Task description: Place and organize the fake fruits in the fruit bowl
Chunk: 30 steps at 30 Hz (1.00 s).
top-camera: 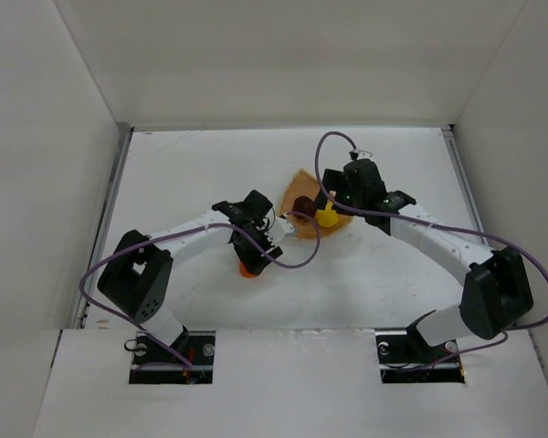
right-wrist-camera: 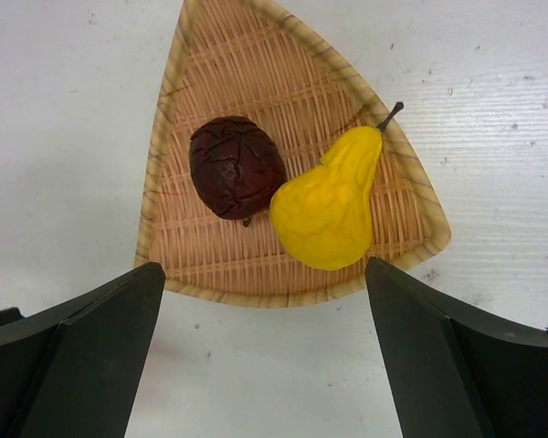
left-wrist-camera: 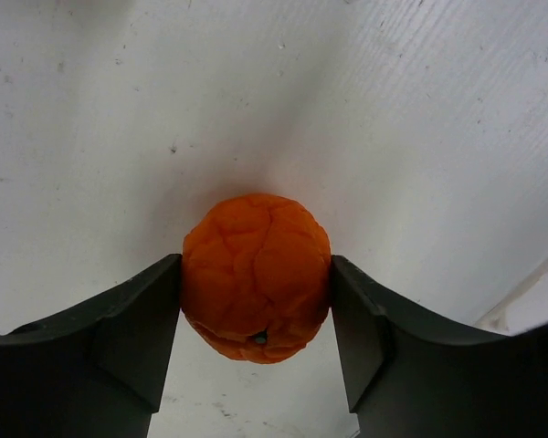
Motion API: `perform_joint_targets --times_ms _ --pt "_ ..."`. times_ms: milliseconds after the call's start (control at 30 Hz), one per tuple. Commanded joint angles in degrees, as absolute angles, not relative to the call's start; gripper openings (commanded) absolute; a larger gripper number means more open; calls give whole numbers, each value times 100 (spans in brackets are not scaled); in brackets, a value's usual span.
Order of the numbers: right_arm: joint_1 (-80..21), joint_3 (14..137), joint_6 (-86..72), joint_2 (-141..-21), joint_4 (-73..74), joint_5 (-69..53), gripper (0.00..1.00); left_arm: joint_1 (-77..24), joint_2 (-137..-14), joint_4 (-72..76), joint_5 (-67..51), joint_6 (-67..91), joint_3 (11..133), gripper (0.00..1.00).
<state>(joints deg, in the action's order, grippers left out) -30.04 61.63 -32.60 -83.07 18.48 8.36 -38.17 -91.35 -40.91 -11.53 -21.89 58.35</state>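
Observation:
My left gripper (left-wrist-camera: 256, 278) is shut on the round orange fruit (left-wrist-camera: 256, 276), one finger on each side, just over the white table. In the top view the orange fruit (top-camera: 247, 269) is left and near of the woven fruit bowl (top-camera: 299, 180). The bowl (right-wrist-camera: 169, 100) holds the dark maroon fruit (right-wrist-camera: 236, 167) and the yellow pear (right-wrist-camera: 329, 205), touching side by side, pear stem pointing away. Both also show in the top view, the maroon fruit (top-camera: 301, 206) and the pear (top-camera: 327, 217). My right gripper (right-wrist-camera: 265, 274) is open and empty, above the bowl's right side.
White walls enclose the table on the left, back and right. A purple cable (top-camera: 297, 263) loops from each arm over the table near the bowl. The left wrist view shows a table edge or seam (left-wrist-camera: 525, 287) at lower right.

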Motion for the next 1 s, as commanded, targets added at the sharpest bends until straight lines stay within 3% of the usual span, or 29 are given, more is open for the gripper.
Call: perform_joint_targets --times_ms 0,300,633,767,900,933,967 --pt "-2931 6091 -3305 -7990 1644 853 98 -3696 -9053 -4166 -1029 -2417 5897 23" --pt "-2474 5652 -3428 -7208 1556 932 98 -3431 -9061 -3060 -985 -2135 7504 24" --pt "-2158 5063 -3498 -6347 1661 896 98 -3757 -10738 75 51 -2118 8392 28" --pt "-2096 4712 -3524 -5767 1819 940 98 -3880 -11319 658 281 -2206 8736 30" --pt "-1868 4395 -3656 -5266 2030 940 98 -3968 -11487 756 308 -2162 8816 44" --pt "-1824 4360 -3656 -5195 2074 940 100 -3985 -11487 765 308 -2153 8789 55" --pt "-1780 4342 -3648 -5142 2109 940 100 -3994 -11479 765 316 -2136 8754 71"
